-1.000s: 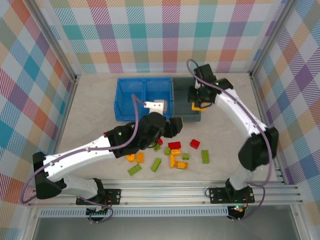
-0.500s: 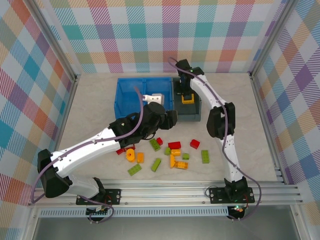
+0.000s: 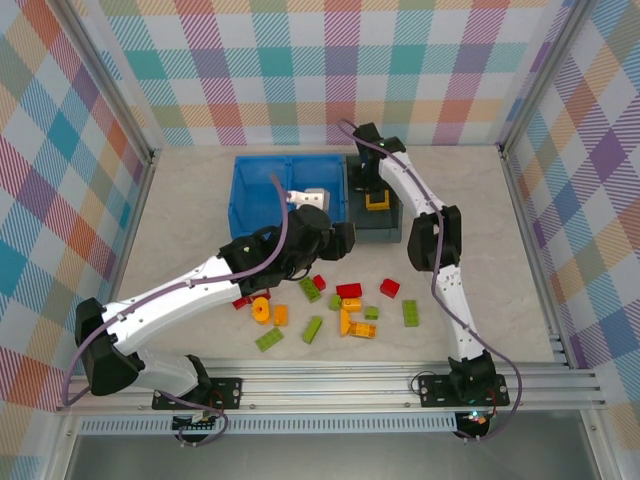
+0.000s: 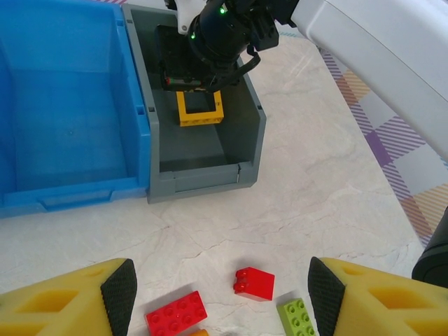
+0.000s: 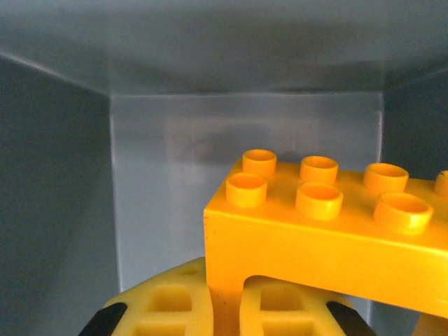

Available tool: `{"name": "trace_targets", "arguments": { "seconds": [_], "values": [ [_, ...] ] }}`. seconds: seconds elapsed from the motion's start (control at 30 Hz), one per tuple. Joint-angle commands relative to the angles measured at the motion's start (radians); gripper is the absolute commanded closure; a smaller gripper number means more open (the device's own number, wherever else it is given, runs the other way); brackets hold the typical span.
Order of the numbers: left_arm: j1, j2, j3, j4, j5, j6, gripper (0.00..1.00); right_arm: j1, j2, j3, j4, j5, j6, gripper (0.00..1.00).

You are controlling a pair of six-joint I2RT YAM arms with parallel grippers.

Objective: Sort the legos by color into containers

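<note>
My right gripper (image 3: 376,196) reaches down inside the dark grey bin (image 3: 391,235), shut on a yellow-orange hollow frame brick (image 3: 378,201). The right wrist view shows its fingers (image 5: 178,308) pinching the thin wall of that brick (image 5: 329,238). From the left wrist view the frame (image 4: 199,108) hangs low in the grey bin (image 4: 203,175) under the right gripper (image 4: 192,87). My left gripper (image 3: 338,250) hovers open above the loose legos, over a small red brick (image 4: 254,283), a long red brick (image 4: 176,313) and a lime green one (image 4: 297,315). The blue two-compartment bin (image 3: 240,200) stands left of the grey one.
Red (image 3: 349,291), green (image 3: 410,313) and orange (image 3: 355,325) bricks and a round yellow piece (image 3: 261,311) lie scattered in front of the bins. The left arm's forearm (image 3: 180,295) stretches across the table's left. A metal rail (image 3: 330,380) runs along the near edge.
The right gripper has carried the yellow frame from the grey bin's right edge into the bin. The left arm has pulled back slightly to the left, uncovering several bricks.
</note>
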Motion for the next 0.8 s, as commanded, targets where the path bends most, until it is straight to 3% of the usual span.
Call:
{"name": "trace_targets", "arguments": {
  "seconds": [0.0,0.23,0.5,0.6,0.77],
  "values": [
    [0.01,-0.024,-0.024,0.011,0.012,0.01,0.32,-0.003,0.015,0.032,-0.018,0.009,-0.015,0.82],
    [0.01,-0.063,-0.069,-0.036,-0.016,-0.024,0.32,0.019,-0.081,0.017,-0.019,0.021,-0.013,0.66],
    [0.02,-0.128,-0.121,-0.205,-0.087,-0.118,0.32,0.057,-0.306,-0.023,-0.04,0.092,0.024,0.64],
    [0.075,-0.141,-0.145,-0.306,-0.045,-0.153,0.33,0.085,-0.462,-0.191,0.016,0.091,0.036,0.64],
    [0.216,-0.138,-0.239,-0.347,0.113,-0.139,0.35,0.208,-0.838,-0.707,0.259,-0.013,0.06,0.63]
  ]
}}
